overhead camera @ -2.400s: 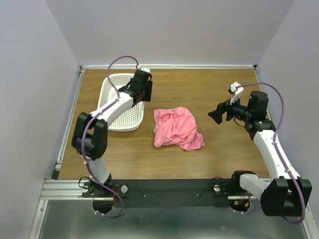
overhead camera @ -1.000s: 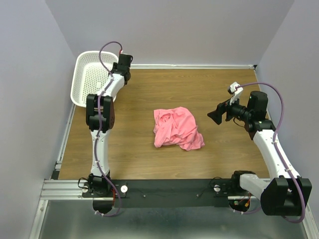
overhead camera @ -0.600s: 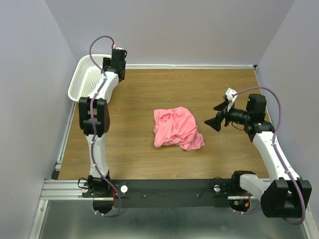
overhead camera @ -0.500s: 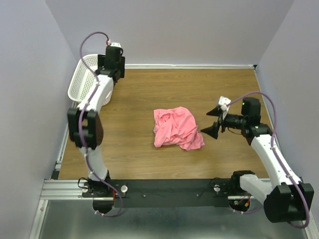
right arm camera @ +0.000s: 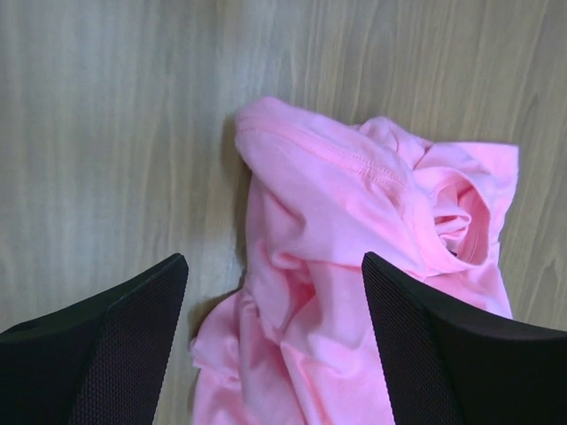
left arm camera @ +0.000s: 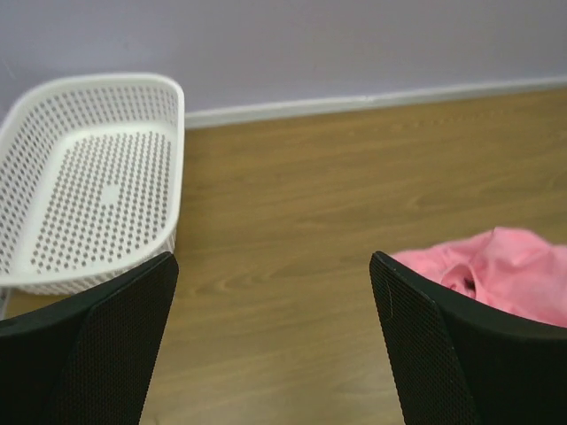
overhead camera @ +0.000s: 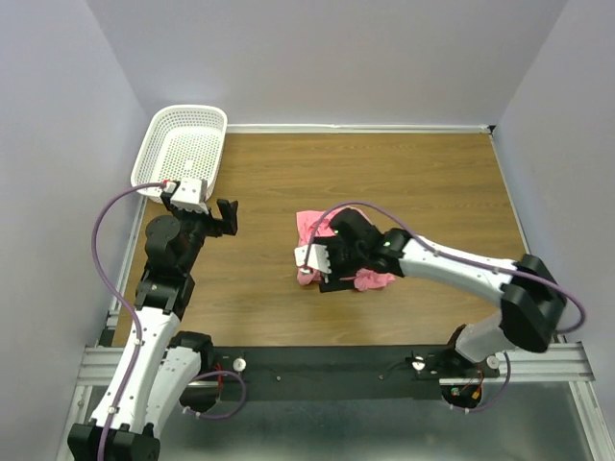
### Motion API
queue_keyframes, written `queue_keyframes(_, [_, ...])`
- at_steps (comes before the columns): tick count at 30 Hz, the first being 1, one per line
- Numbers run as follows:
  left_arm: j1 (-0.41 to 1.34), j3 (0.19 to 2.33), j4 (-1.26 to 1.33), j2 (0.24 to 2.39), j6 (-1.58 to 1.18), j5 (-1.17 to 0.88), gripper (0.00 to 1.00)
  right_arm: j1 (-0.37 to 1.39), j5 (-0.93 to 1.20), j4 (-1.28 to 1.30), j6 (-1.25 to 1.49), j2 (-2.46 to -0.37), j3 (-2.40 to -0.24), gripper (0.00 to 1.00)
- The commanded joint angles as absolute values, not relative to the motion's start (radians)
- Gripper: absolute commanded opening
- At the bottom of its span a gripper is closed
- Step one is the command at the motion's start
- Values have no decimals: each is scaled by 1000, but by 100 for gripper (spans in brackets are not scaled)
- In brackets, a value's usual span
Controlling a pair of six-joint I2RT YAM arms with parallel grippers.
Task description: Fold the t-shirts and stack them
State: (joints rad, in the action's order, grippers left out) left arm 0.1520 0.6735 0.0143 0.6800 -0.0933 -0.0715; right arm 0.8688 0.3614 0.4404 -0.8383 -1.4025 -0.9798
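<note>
A crumpled pink t-shirt (overhead camera: 309,225) lies in a heap on the wooden table, a little right of the middle. My right gripper (overhead camera: 332,274) hangs over its near-left part, pointing down. In the right wrist view the t-shirt (right arm camera: 337,221) fills the space between and beyond the right gripper (right arm camera: 275,261), whose jaws stand wide open and clamp nothing. My left gripper (overhead camera: 204,213) is left of the shirt, open and empty. In the left wrist view the left gripper (left arm camera: 273,258) frames bare wood, with the t-shirt (left arm camera: 496,270) at the right edge.
A white mesh basket (overhead camera: 183,144) sits at the far left corner of the table, against the wall, and shows empty as the basket (left arm camera: 89,177) in the left wrist view. Purple walls enclose the table on the left, far side and right.
The left gripper opened and let go of the basket at the far left corner, then pulled back toward me. The right arm swung left and now hangs over the t-shirt.
</note>
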Motion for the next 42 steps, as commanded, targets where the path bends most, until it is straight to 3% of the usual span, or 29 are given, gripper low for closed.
queue_keyframes(1, [153,637,60,594,-104,-112,97,934,39,428,-815,-1541,-1063,82])
queue_keyframes(4, [153,653,46,601,-100,-95,96,937,-24,422,-767,-1609,-1100,69])
queue_keyframes(6, [153,666,17,620,-104,-89,96,937,-44,417,-747,-1624,-1097,47])
queue_keyframes(7, [153,669,12,626,-104,-97,95,937,-54,417,-733,-1624,-1097,34])
queue_keyframes(8, [153,670,12,630,-106,-113,95,933,-60,414,-717,-1609,-1098,3])
queue_keyframes(10, [153,672,9,638,-106,-126,94,908,-45,405,-655,-1550,-1120,1])
queue_keyframes(13, [153,670,11,638,-104,-156,94,726,-5,384,-510,-1446,-1190,0])
queue_keyframes(17, [155,666,25,634,-106,-231,93,244,-33,235,-266,-1304,-1108,1])
queue_keyframes(19, [156,664,29,637,-107,-250,93,105,-86,160,-227,-1287,-1034,1])
queue_keyframes(20, [156,663,34,637,-107,-258,93,30,-34,158,-227,-1287,-1000,1])
queue_keyframes(21, [156,661,35,641,-110,-273,93,-100,-8,158,-226,-1302,-955,36])
queue_keyframes(22, [156,660,41,644,-113,-285,93,-148,-5,161,-227,-1307,-930,56])
queue_keyframes(23, [156,657,47,653,-120,-316,93,-216,35,169,-241,-1307,-911,91])
queue_keyframes(24, [158,654,52,660,-135,-331,93,-242,61,172,-279,-1277,-858,100])
queue_keyframes(28, [167,646,95,725,-225,-420,93,-279,225,208,-376,-1174,-753,100])
queue_keyframes(32, [236,643,130,857,-319,-447,86,-279,516,285,-457,-1072,-723,100])
queue_keyframes(34, [305,656,123,911,-339,-414,84,-279,636,343,-503,-1083,-727,100])
queue_keyframes(37, [460,707,112,1023,-362,-315,84,-275,979,530,-667,-1187,-770,100])
queue_keyframes(39, [549,727,113,1101,-376,-255,83,-212,994,600,-741,-1293,-825,100])
queue_keyframes(42, [600,750,126,1155,-383,-221,80,-53,820,595,-788,-1339,-848,97])
